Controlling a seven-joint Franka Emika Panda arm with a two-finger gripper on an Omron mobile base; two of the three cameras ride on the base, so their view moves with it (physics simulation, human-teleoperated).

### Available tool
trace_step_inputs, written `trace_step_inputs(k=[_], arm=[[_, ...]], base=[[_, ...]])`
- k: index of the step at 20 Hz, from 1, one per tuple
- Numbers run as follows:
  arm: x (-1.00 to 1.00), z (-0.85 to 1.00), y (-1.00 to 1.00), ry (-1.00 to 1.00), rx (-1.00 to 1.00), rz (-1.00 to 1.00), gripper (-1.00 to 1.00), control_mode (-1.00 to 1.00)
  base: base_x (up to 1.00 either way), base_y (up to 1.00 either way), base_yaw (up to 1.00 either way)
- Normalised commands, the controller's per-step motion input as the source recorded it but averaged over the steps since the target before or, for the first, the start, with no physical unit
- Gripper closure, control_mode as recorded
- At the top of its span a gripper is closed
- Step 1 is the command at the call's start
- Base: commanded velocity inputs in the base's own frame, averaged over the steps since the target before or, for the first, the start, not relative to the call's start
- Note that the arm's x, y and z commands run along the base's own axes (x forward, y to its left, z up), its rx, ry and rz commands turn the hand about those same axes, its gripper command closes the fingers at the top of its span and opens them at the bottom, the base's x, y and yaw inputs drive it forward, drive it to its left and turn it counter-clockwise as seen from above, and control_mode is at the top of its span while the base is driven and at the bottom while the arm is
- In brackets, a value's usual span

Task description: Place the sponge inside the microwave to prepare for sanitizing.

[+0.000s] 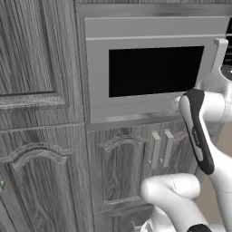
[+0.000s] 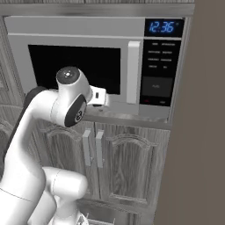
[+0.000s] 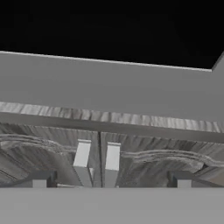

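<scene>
Jaws (image 3: 110, 180) spread wide, empty, facing the microwave (image 3: 109, 87) door.

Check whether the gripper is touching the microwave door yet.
Apart. In the hand view the gripper has both fingertips spread wide in open air, with the microwave door and the cabinet handles beyond them.

The microwave (image 2: 79, 30) was grey with a black window, a pale bar handle (image 2: 133, 72) and a black button panel (image 2: 160, 72) showing blue digits, set among grey wood-grain cabinet doors (image 1: 131, 172) with pale grey handles (image 1: 161, 148).
</scene>
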Motion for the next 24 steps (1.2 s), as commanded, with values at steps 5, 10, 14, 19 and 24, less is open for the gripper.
trace_step_inputs(k=[5, 10, 14, 19, 24], arm=[[0.0, 0.29, -0.36, 0.19, 0.04, -0.04, -1.0, -1.0], [0.0, 0.26, -0.31, 0.01, 0.05, -0.02, -1.0, -1.0], [0.0, 0.19, -0.31, -0.01, 0.0, -0.03, -1.0, -1.0], [0.05, 0.15, -0.34, 0.0, 0.0, -0.05, -1.0, -1.0], [0.05, 0.14, -0.38, 0.0, 0.01, -0.05, -1.0, -1.0]], base=[[0.0, 0.0, 0.0], [0.0, 0.0, 0.0], [0.0, 0.0, 0.0], [0.0, 0.0, 0.0], [0.0, 0.0, 0.0]])
